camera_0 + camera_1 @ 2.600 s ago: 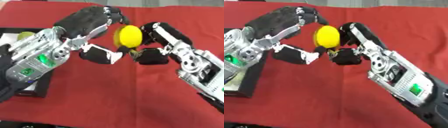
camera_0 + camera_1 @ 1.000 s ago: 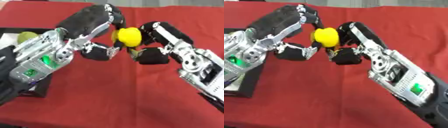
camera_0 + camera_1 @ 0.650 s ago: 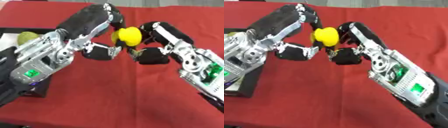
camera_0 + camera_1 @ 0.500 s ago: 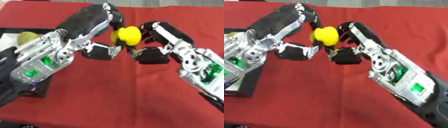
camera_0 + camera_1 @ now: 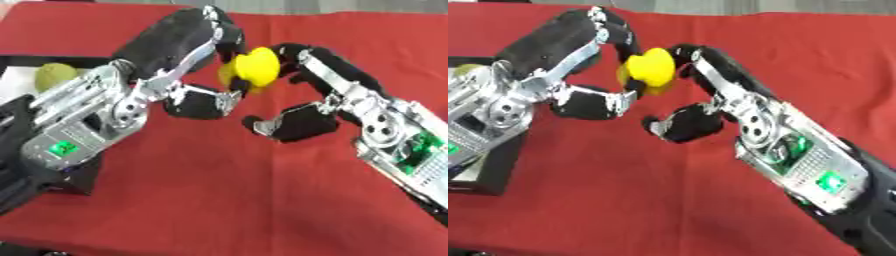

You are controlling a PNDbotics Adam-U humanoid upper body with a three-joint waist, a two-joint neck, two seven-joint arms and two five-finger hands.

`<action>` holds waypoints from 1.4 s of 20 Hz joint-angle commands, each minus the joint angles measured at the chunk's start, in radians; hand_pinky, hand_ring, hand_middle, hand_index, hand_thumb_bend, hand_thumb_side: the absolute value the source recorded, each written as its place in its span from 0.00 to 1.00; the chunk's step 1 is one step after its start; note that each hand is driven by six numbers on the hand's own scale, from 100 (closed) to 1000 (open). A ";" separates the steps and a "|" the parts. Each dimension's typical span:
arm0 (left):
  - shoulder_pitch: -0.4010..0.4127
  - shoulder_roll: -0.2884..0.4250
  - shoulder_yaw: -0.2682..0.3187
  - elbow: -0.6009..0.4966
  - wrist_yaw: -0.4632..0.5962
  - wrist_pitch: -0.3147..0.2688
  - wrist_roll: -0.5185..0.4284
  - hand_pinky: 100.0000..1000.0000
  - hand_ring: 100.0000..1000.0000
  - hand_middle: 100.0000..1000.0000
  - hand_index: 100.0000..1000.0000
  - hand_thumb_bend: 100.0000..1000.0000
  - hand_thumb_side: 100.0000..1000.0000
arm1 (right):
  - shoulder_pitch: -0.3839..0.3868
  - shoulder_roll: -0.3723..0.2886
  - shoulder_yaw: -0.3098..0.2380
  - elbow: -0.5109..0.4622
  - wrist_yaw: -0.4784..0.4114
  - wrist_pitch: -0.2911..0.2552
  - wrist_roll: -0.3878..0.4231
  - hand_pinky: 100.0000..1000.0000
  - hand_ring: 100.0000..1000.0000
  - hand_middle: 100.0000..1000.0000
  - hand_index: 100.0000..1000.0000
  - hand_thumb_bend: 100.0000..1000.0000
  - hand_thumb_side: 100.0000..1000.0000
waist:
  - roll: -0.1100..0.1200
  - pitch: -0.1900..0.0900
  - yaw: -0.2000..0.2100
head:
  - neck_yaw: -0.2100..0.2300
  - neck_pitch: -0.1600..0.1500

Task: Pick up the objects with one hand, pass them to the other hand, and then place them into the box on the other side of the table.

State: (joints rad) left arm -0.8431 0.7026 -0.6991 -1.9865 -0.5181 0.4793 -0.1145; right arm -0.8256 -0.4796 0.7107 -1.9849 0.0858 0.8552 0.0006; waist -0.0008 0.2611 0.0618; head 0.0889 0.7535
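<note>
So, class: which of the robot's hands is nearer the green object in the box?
Left. The left hand is just right of the green object; the right hand is farther right.

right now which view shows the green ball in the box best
The left eye view: the green ball shows as a round shape in the box, behind the left hand. In the right eye view only a sliver of it peeks out at the left edge, behind the arm.

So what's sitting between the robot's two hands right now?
A round yellow fruit-like ball, held above the red tablecloth between the left hand and right hand, shown best in the left eye view.
</note>
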 commanded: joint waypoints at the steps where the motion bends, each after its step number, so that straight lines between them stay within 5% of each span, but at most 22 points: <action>1: -0.007 0.021 0.019 -0.006 -0.008 0.001 -0.003 0.69 0.56 0.37 0.36 0.00 0.08 | -0.009 -0.011 -0.018 -0.015 0.059 0.005 0.043 0.84 0.83 0.76 0.86 0.50 0.00 | 0.010 -0.066 -0.001 | 0.004 -0.005; 18: 0.098 0.169 0.084 -0.013 -0.033 -0.036 0.077 0.69 0.56 0.37 0.35 0.00 0.01 | 0.030 -0.069 -0.042 -0.015 0.159 0.014 0.101 0.85 0.83 0.76 0.86 0.47 0.00 | 0.013 -0.068 -0.004 | 0.012 -0.003; 24: 0.187 0.267 0.184 -0.013 0.027 -0.006 0.165 0.69 0.56 0.37 0.35 0.00 0.00 | 0.074 -0.132 -0.086 -0.015 0.125 -0.013 0.020 0.86 0.84 0.76 0.84 0.06 0.15 | 0.012 -0.063 -0.006 | 0.019 -0.004; 26: 0.232 0.299 0.225 -0.013 0.056 0.009 0.202 0.69 0.56 0.37 0.35 0.00 0.00 | 0.092 -0.152 -0.100 -0.015 0.115 -0.019 -0.006 0.86 0.83 0.75 0.83 0.00 0.16 | 0.012 -0.060 -0.008 | 0.021 -0.007; 28: 0.282 0.327 0.264 -0.013 0.081 0.024 0.240 0.70 0.56 0.37 0.35 0.00 0.00 | 0.109 -0.166 -0.117 -0.015 0.105 -0.031 -0.042 0.85 0.83 0.74 0.82 0.05 0.13 | 0.012 -0.058 -0.008 | 0.022 -0.008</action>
State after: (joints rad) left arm -0.5546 0.9790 -0.4753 -1.9870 -0.4546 0.4959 0.1015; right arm -0.7070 -0.6148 0.6167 -1.9849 0.1981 0.8302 -0.0199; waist -0.0008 0.2611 0.0548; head 0.1073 0.7535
